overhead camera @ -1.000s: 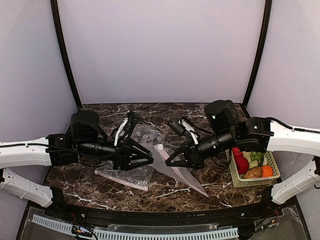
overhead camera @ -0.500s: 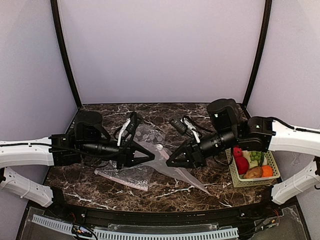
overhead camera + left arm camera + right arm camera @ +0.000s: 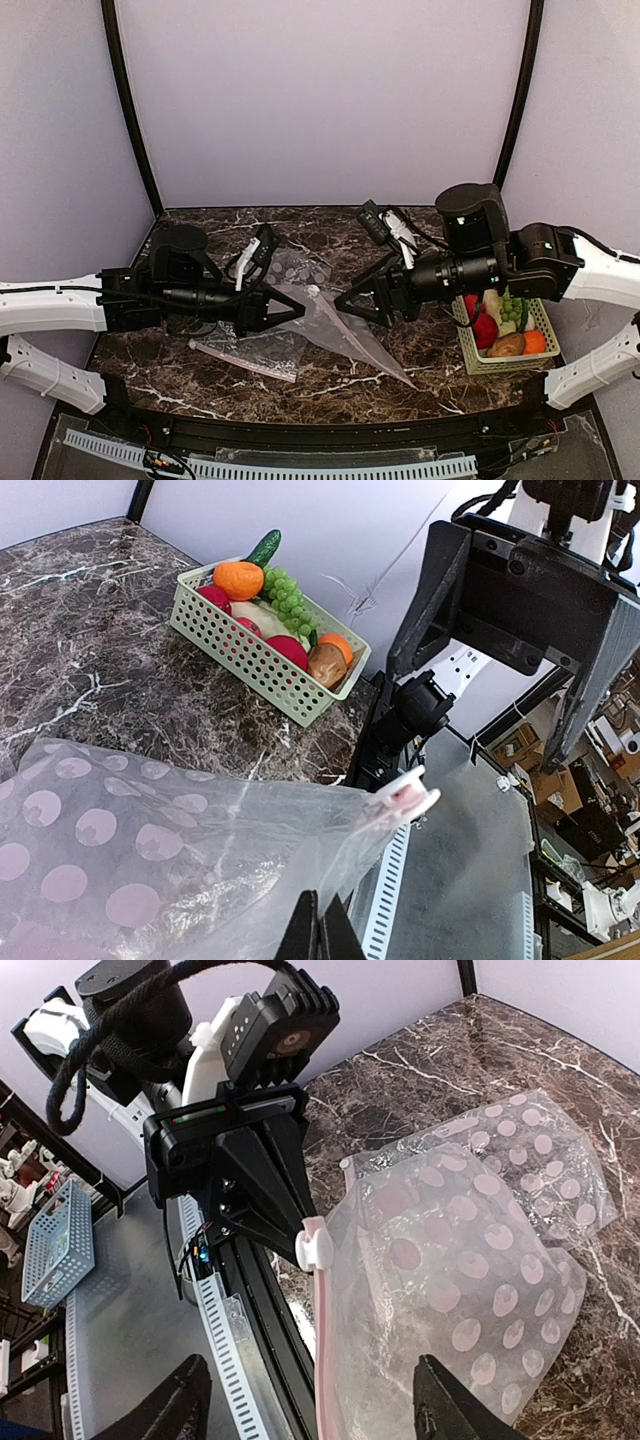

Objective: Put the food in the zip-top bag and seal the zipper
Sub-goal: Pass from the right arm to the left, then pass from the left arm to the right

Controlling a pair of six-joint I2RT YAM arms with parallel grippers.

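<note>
Top external view: the left gripper (image 3: 298, 312) is clamped on the mouth corner of the zip-top bag (image 3: 345, 335), a clear, crinkled film printed with pale round dots. That end is raised over the middle of the dark, white-veined, marble-look table (image 3: 150, 360). The bag's pinkish zipper (image 3: 322, 1360) carries a white plastic tab (image 3: 315, 1245). The right gripper (image 3: 343, 306) sits just beside it, jaws spread, holding nothing. The food (image 3: 270, 610), rounded toy fruits and vegetables, fills a pale green slotted basket (image 3: 250, 655) at the table's right edge.
</note>
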